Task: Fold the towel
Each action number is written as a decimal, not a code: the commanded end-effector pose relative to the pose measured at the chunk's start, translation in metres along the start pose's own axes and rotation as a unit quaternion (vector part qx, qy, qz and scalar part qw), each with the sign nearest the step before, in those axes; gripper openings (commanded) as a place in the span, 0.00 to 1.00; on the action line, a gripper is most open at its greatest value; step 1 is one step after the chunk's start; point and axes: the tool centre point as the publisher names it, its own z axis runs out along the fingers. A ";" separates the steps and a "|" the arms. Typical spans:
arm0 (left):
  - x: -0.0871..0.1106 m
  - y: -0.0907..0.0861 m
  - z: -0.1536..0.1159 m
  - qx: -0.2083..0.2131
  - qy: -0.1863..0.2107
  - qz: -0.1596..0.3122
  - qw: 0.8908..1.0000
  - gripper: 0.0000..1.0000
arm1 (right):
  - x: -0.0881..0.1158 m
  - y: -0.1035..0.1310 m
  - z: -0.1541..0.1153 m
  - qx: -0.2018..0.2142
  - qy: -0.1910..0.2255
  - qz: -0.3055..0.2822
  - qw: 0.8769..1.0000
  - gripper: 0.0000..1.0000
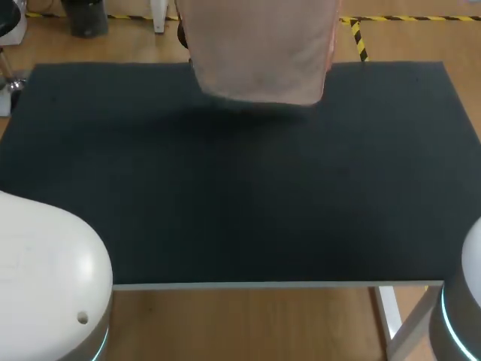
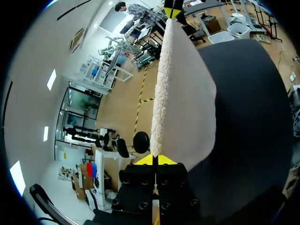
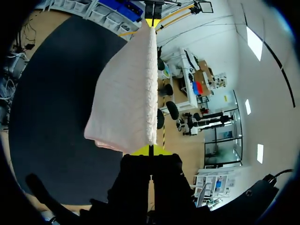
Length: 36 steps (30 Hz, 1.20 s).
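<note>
My left gripper and right gripper each pinch the pale pink fleecy rectangular towel; it hangs flat, 12 o'clock over the black matte table.

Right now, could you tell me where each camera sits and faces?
Head view: above and behind, looking down on the table and the hanging towel; left arm and right arm at the near corners.
Left wrist view: on that wrist, looking along the left gripper, shut on the towel.
Right wrist view: likewise, along the right gripper, shut on the towel.
Both wrist views share the towel stretched between the grippers.
</note>
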 end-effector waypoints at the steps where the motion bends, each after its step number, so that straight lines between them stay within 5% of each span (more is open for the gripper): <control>1: 0.014 -0.001 -0.027 -0.004 0.008 0.009 1.000 0.00 | 0.012 0.003 -0.020 0.002 0.013 -0.003 1.000 0.00; 14: 0.153 -0.002 -0.052 -0.004 0.131 -0.014 0.991 0.00 | 0.130 0.018 -0.035 -0.009 0.140 -0.020 0.990 0.00; 21: 0.205 -0.001 -0.059 -0.005 0.179 -0.026 0.983 0.00 | 0.176 0.019 -0.040 -0.016 0.181 -0.008 0.983 0.00; 36: 0.265 0.028 0.053 -0.046 0.299 -0.069 0.951 0.00 | 0.260 -0.012 0.066 0.022 0.265 0.047 0.963 0.00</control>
